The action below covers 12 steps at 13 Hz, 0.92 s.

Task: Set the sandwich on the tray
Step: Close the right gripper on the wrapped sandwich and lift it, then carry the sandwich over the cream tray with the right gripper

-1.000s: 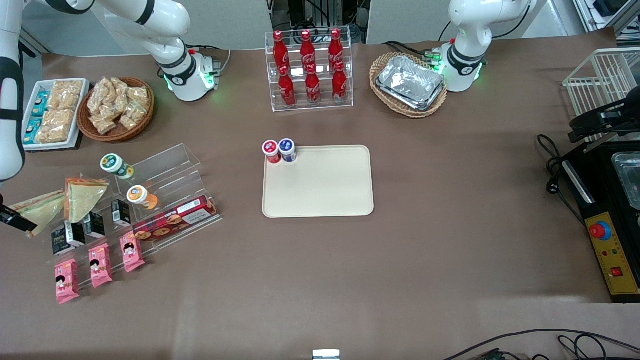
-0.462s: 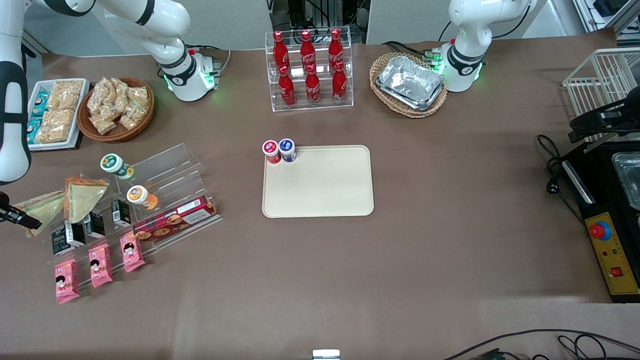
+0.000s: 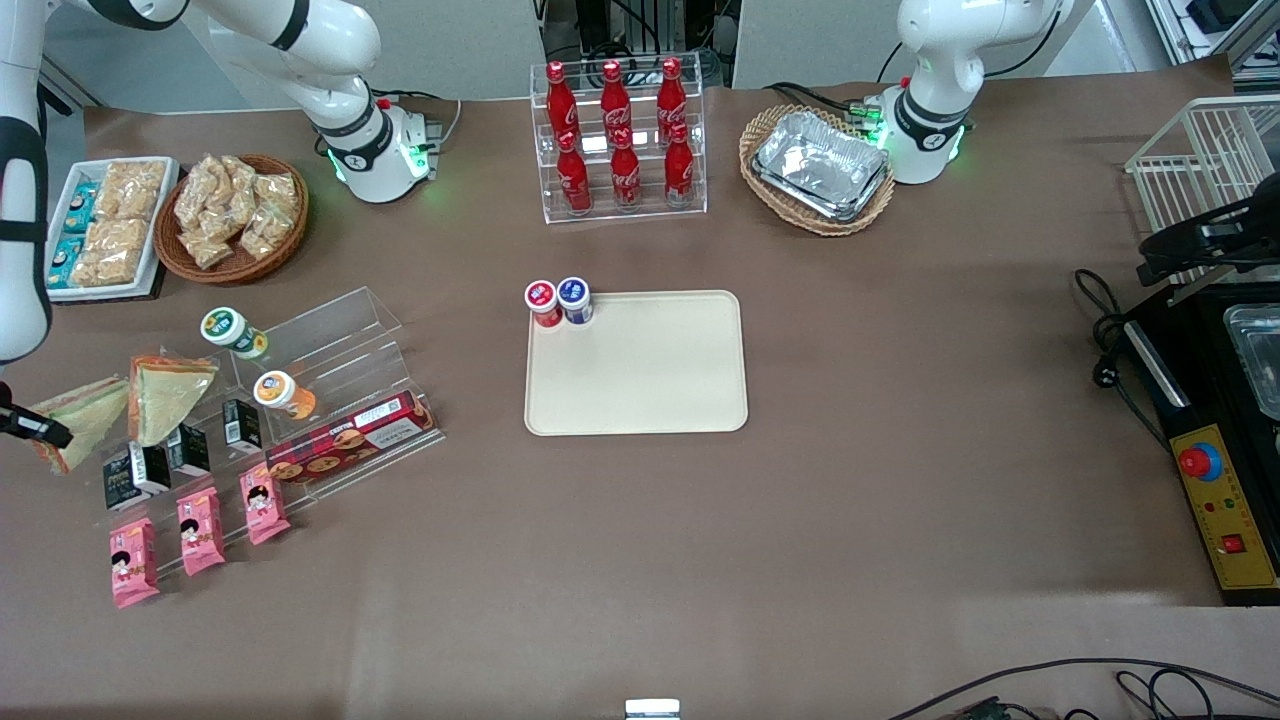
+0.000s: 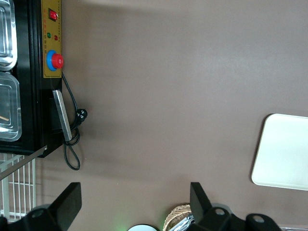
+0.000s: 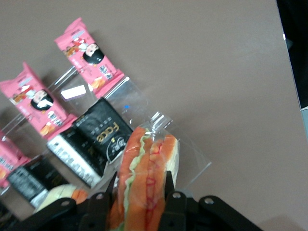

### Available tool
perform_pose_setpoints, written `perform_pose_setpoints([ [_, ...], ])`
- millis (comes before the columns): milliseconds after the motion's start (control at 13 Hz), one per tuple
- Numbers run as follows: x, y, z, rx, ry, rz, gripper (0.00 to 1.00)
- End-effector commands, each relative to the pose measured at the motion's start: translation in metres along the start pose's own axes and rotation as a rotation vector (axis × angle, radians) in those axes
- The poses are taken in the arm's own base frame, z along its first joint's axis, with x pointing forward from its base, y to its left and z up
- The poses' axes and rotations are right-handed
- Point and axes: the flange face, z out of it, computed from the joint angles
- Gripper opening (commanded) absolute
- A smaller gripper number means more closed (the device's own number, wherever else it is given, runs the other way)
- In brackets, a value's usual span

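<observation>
My right gripper [image 3: 40, 430] is at the working arm's end of the table, and only its dark fingertip shows in the front view. It is shut on a wrapped sandwich [image 3: 85, 412], a pale wedge. In the right wrist view the sandwich [image 5: 147, 159] shows its orange and green filling edge, squeezed between the two black fingers [image 5: 172, 195] of the gripper [image 5: 139, 195]. A second sandwich [image 3: 165, 393] lies beside it, toward the table's middle. The cream tray [image 3: 650, 390] sits mid-table, far from the gripper, and its corner [image 4: 284, 154] shows in the left wrist view.
Two small jars [image 3: 558, 300] stand on the tray's corner. A clear stepped rack [image 3: 330, 370] with jars, a biscuit box, black packs [image 5: 103, 134] and pink packs [image 5: 84, 53] stands beside the sandwiches. Snack baskets, a cola bottle rack [image 3: 620, 135] and foil trays [image 3: 820, 165] line the table's edge by the arm bases.
The gripper's fingertip has crept slightly farther from the front camera along the held sandwich, whose outline has shifted a little. Nothing else has moved.
</observation>
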Motion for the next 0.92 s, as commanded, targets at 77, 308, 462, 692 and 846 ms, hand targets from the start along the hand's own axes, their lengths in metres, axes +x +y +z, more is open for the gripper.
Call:
perform_pose_setpoints([
  [77, 0.02, -0.022, -0.082, 0.032, -0.086, -0.093, 0.18],
  [308, 0.013, -0.052, -0.119, 0.033, -0.116, -0.195, 0.19],
  [462, 0.012, -0.096, -0.148, 0.055, -0.14, -0.289, 0.19],
  [692, -0.008, -0.203, -0.186, 0.125, -0.131, -0.491, 0.19],
  [846, -0.024, -0.272, -0.194, 0.16, -0.125, -0.614, 0.19],
])
